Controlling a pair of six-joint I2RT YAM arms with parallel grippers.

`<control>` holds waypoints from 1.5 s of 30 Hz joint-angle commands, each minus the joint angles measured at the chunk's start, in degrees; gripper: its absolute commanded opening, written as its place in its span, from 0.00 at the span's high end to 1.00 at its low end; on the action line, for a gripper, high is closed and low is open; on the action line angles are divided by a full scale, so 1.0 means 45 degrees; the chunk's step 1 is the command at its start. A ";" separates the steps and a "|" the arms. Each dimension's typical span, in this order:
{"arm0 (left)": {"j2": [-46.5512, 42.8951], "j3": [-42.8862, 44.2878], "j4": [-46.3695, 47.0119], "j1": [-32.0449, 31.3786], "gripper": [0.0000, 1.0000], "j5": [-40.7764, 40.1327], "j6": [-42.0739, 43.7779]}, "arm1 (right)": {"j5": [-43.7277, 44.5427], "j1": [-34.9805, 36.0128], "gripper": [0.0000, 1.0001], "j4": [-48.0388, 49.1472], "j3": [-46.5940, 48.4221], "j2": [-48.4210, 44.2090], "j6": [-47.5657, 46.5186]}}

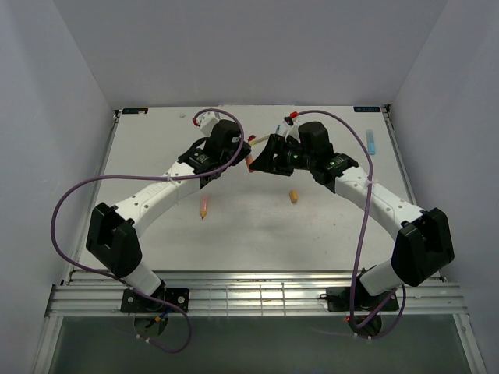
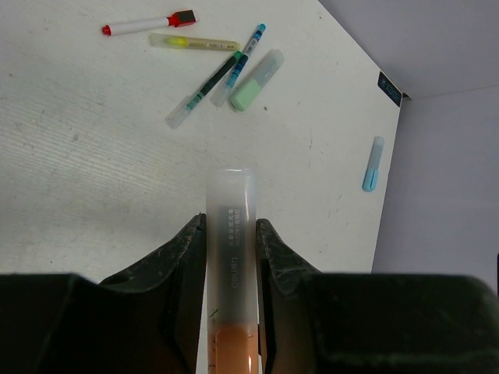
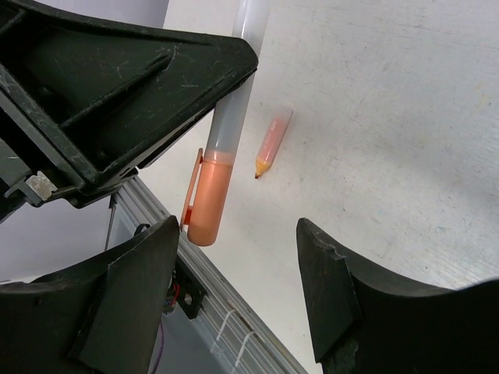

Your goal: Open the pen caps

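Observation:
My left gripper (image 2: pixel 231 222) is shut on a thick translucent highlighter barrel (image 2: pixel 231 202) and holds it above the table. Its orange cap (image 3: pixel 207 199) is on the barrel's end and points toward my right gripper (image 3: pixel 238 280). That gripper is open, and the cap hangs just ahead of its left finger (image 3: pixel 136 273), its end between the jaws. From above, the two grippers, left (image 1: pixel 236 160) and right (image 1: pixel 265 158), face each other with the orange cap (image 1: pixel 249 162) between them. A loose orange cap (image 1: pixel 294 196) lies on the table.
An uncapped orange pen (image 1: pixel 203 209) lies near the left arm. At the back lie a red marker (image 2: pixel 148 23), a yellow highlighter (image 2: pixel 195 43), two thin pens (image 2: pixel 204 89) and a pale green highlighter (image 2: pixel 256 80). A blue highlighter (image 2: pixel 373 164) lies by the right wall.

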 commanded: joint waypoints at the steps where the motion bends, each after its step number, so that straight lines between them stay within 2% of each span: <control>1: -0.0823 0.0251 -0.0015 -0.0043 1.00 0.0143 -0.0235 | -0.0149 -0.0003 0.32 0.0629 0.0297 -0.0123 0.0146; 10: -0.0979 0.0076 0.0005 -0.0101 1.00 0.0280 -0.0313 | -0.0325 0.0055 0.34 0.1058 0.0629 0.0502 0.0517; 14: -0.1076 -0.0119 0.0004 -0.0141 1.00 0.0221 -0.0332 | -0.0461 0.0153 0.43 0.0999 0.0883 0.0912 0.0556; 15: -0.1077 -0.0119 0.0005 -0.0160 1.00 0.0202 -0.0294 | -0.0481 0.0231 0.48 0.1019 0.0902 0.0951 0.0614; 20: -0.1019 -0.0178 -0.0015 -0.0160 1.00 0.0299 -0.0332 | -0.0384 0.0504 0.52 0.1039 0.0941 0.1165 0.0595; 23: -0.1018 -0.0256 0.0005 -0.0199 1.00 0.0338 -0.0430 | -0.0520 0.0525 0.67 0.1000 0.1097 0.1322 0.0595; 24: -0.1076 -0.0295 0.0005 -0.0199 1.00 0.0358 -0.0430 | -0.0559 0.0563 0.83 0.0942 0.1136 0.1342 0.0576; 25: -0.1096 -0.0334 0.0005 -0.0199 1.00 0.0377 -0.0392 | -0.0560 0.0563 0.91 0.0883 0.1234 0.1362 0.0518; 27: -0.1329 -0.0470 0.0024 -0.0180 0.98 0.0416 -0.0372 | -0.0559 0.0563 0.92 0.0590 0.1235 0.1342 0.0459; 30: -0.1603 -0.0802 0.0180 -0.0180 0.62 0.0436 -0.0196 | -0.0540 0.0563 0.92 0.0375 0.1118 0.1089 0.0439; 32: -0.1877 -0.0998 0.0316 -0.0121 0.51 0.0572 0.0017 | -0.0540 0.0544 0.92 0.0277 0.1001 0.0894 0.0361; 33: -0.1994 -0.1076 0.0433 -0.0140 0.40 0.0573 0.0309 | -0.0521 0.0544 0.92 0.0161 0.0865 0.0835 0.0264; 37: -0.2385 -0.1331 0.0609 -0.0082 0.13 0.0844 0.0817 | -0.0716 0.0525 0.92 0.0062 0.0435 0.0522 -0.0126; 39: -0.2308 -0.1000 0.0514 -0.0043 0.05 0.1645 0.1656 | -0.0833 0.0525 0.92 0.0062 0.0298 0.0327 -0.0438; 40: -0.2230 -0.0824 -0.0242 -0.0023 0.02 0.1666 0.1698 | -0.0833 0.0524 0.92 -0.0015 0.0181 0.0269 -0.0749; 42: -0.1898 -0.0316 -0.1589 0.0016 0.02 0.1685 0.1039 | -0.0930 0.0524 0.92 -0.0113 0.0102 0.0112 -0.1199; 45: -0.1702 -0.0411 -0.2046 0.0211 0.02 0.2386 0.0625 | -0.1067 0.0525 0.92 -0.0114 0.0063 -0.0044 -0.1475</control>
